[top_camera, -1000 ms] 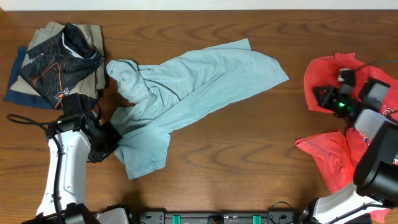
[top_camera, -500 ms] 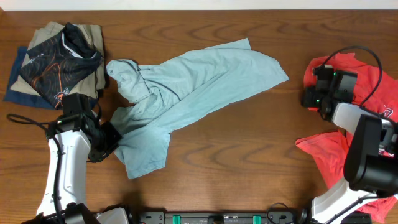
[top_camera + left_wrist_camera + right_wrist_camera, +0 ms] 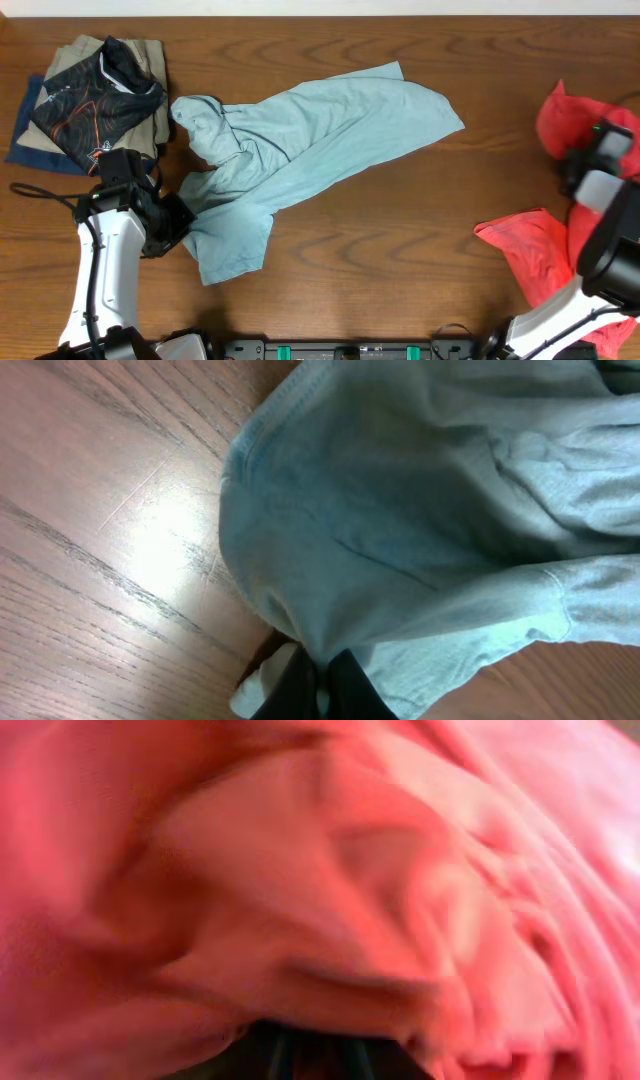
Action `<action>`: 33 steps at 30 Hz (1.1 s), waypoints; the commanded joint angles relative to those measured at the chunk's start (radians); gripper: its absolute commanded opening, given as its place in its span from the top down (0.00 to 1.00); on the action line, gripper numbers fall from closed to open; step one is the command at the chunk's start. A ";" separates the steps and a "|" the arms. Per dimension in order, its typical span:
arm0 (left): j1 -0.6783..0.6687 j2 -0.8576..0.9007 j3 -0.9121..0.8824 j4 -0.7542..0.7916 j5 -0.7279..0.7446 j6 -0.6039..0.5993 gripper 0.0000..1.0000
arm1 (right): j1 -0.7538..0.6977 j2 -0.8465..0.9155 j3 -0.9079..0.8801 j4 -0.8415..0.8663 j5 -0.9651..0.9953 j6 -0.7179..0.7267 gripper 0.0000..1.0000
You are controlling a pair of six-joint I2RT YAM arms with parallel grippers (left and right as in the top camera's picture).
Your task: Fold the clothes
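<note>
The pale blue T-shirt lies crumpled and spread diagonally across the middle of the table. My left gripper is at its lower left edge. In the left wrist view its black fingers are shut on a fold of the blue cloth. Red T-shirts lie at the far right, one bunched at the upper right and one lower down. My right gripper is in the upper red one. Blurred red cloth fills the right wrist view and covers the dark fingers.
A pile of folded garments sits at the back left: a black one with an orange line pattern on top of a khaki one and a navy one. A black cable loops beside my left arm.
My right gripper swung left over the red T-shirt, then back to the right, and the red cloth was dragged right with it. The left arm and the blue T-shirt have not moved.
</note>
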 commanded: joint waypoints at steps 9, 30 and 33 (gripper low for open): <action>0.003 -0.002 0.003 0.021 -0.002 -0.009 0.94 | -0.120 -0.013 0.097 -0.090 -0.554 -0.012 0.61; 0.003 -0.002 0.003 0.024 -0.002 -0.009 0.94 | 0.402 0.001 0.109 -0.320 -0.650 0.031 0.39; 0.003 -0.002 0.003 0.023 -0.002 -0.009 0.94 | 0.449 0.020 0.109 -0.282 -0.650 0.088 0.38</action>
